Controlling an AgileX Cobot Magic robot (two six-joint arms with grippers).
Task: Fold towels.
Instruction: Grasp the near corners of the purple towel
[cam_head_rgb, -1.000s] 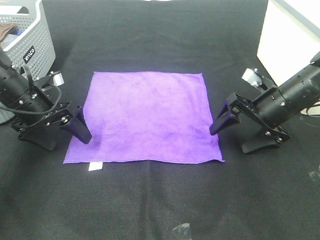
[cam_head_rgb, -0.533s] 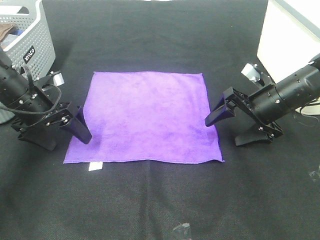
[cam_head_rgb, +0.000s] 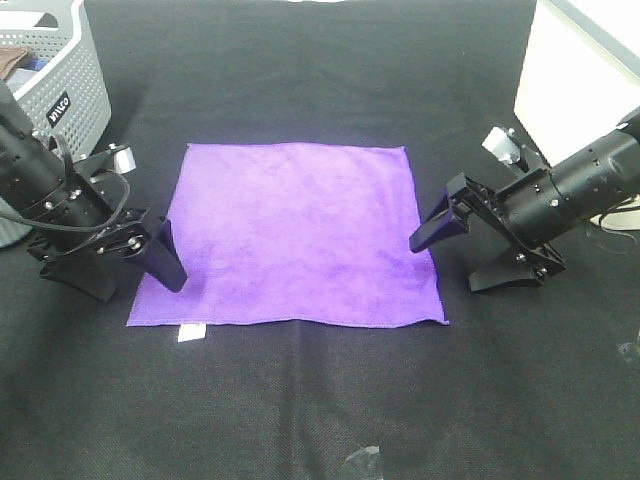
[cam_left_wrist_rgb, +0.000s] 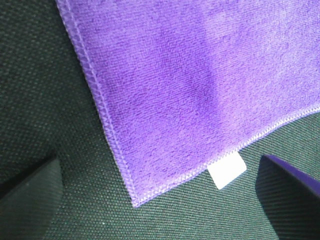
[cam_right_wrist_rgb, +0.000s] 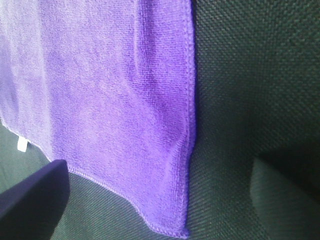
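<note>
Towel (cam_head_rgb: 295, 230) — between left gripper (cam_head_rgb: 140, 283) and right gripper (cam_head_rgb: 448, 266)

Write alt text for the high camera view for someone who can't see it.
A purple towel lies flat, unfolded, on a black tabletop. The open left gripper and open right gripper flank it, holding nothing. A grey basket stands far left.

Purple towel (cam_head_rgb: 295, 235): a square microfibre cloth, spread flat and unfolded in a single layer near the middle of the black desk (cam_head_rgb: 300, 60). Its edges run roughly parallel to the desk's sides. A stitched hem in matching purple thread borders every visible edge. A small white tag (cam_head_rgb: 190, 333) projects from the near edge at the left corner and lies on the desk. The pile is smooth, with faint shallow ripples toward the near right corner.
</note>
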